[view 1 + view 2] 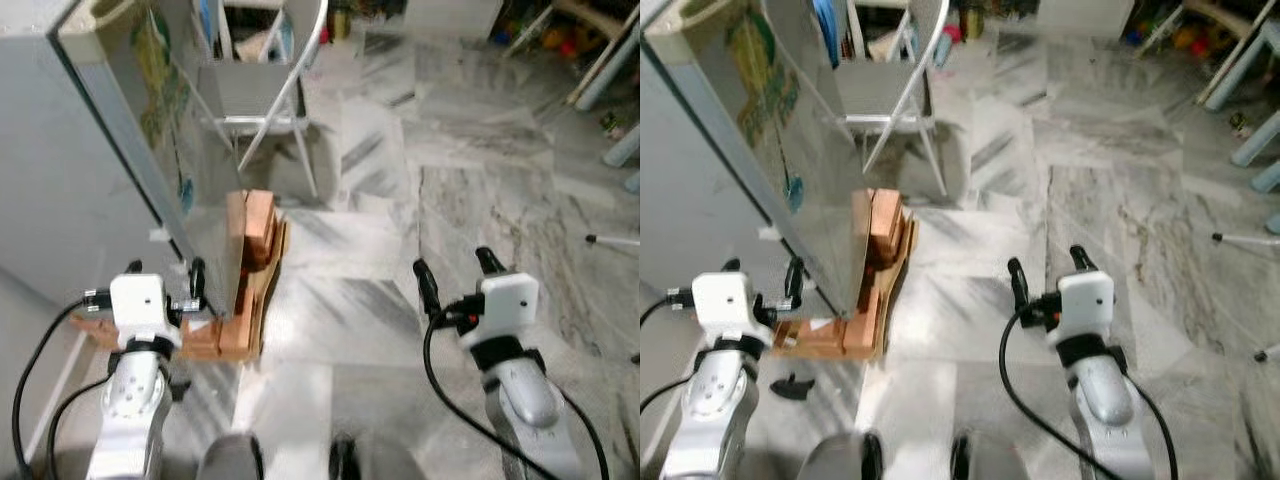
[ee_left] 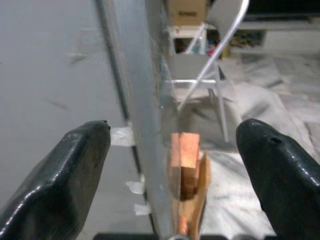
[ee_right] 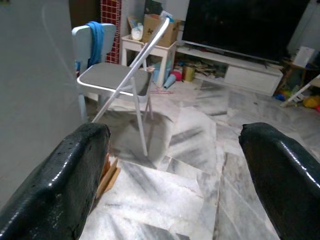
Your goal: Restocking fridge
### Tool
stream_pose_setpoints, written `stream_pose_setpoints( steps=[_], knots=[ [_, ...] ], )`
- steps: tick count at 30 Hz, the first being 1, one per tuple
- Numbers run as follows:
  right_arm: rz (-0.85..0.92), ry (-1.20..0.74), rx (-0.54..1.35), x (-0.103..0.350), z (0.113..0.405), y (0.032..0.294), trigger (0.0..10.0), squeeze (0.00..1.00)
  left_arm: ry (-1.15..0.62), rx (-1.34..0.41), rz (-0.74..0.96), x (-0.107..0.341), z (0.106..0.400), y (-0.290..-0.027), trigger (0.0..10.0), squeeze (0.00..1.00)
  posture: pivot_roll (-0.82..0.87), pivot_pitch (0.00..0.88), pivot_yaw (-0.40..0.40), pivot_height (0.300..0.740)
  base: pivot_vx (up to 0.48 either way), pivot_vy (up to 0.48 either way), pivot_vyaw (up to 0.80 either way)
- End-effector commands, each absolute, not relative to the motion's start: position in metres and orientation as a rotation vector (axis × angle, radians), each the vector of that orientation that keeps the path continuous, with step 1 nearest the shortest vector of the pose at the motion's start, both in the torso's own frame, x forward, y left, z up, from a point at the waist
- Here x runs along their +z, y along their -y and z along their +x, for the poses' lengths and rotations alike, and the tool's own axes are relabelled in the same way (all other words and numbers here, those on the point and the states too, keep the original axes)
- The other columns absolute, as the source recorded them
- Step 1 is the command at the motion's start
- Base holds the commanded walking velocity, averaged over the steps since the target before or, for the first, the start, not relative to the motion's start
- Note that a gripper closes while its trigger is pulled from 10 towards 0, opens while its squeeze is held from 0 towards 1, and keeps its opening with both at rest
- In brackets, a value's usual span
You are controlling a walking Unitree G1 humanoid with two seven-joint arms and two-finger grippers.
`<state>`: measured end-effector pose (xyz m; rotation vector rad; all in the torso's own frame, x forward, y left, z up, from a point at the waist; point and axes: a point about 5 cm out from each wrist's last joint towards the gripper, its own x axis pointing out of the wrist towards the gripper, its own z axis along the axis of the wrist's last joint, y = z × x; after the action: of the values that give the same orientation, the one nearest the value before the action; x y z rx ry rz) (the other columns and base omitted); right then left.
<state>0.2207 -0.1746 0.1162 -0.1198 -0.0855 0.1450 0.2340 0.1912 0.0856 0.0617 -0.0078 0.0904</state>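
Left gripper [image 1: 165, 283] lower left, fingers apart at fridge [image 1: 60, 170] door edge. Right gripper [image 1: 452, 268] lower right, fingers apart over floor [image 1: 480, 150]. Wood blocks [image 1: 250, 290] at centre, chair [image 1: 265, 90] above.

I see the fridge [image 1: 60, 180] at my left, wooden blocks [image 1: 250, 270] on the floor [image 1: 420, 230] beside its corner, a folding chair [image 1: 260, 90] behind them.

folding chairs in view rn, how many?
1. The folding chair stands on the marble floor beyond the fridge door, ahead of the left claw. More could be hidden behind the door.
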Motion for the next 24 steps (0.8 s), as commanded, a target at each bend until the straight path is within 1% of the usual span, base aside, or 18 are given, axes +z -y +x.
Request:
stream_pose_setpoints(
  steps=[1, 12, 18, 24],
  knots=[
    [-0.114, 0.080, 0.137, 0.1160, 0.2199, 0.1759, 10.0, 0.00, 0.000, 0.088, 0.065, 0.0863, 0.2337, -0.1928, 10.0, 0.00, 0.00, 0.134, -0.023, 0.740, 0.304, 0.000, 0.00],
    [-0.127, 0.077, 0.160, 0.1152, 0.2236, 0.1732, 10.0, 0.00, -0.006, 0.095, 0.050, 0.0875, 0.2361, -0.1913, 10.0, 0.00, 0.01, 0.127, -0.030, 0.740, 0.340, 0.000, 0.00],
    [-0.130, 0.074, 0.165, 0.1142, 0.2245, 0.1709, 10.0, 0.00, 0.002, 0.063, 0.030, 0.0882, 0.2388, -0.1862, 10.0, 0.00, 0.00, 0.137, -0.029, 0.740, 0.000, 0.000, 0.00],
    [-0.131, 0.067, 0.168, 0.1128, 0.2241, 0.1692, 10.0, 0.00, -0.024, 0.083, 0.062, 0.0823, 0.2409, -0.1942, 10.0, 0.00, 0.00, 0.144, -0.030, 0.740, 0.000, 0.000, 0.00]
  ],
)
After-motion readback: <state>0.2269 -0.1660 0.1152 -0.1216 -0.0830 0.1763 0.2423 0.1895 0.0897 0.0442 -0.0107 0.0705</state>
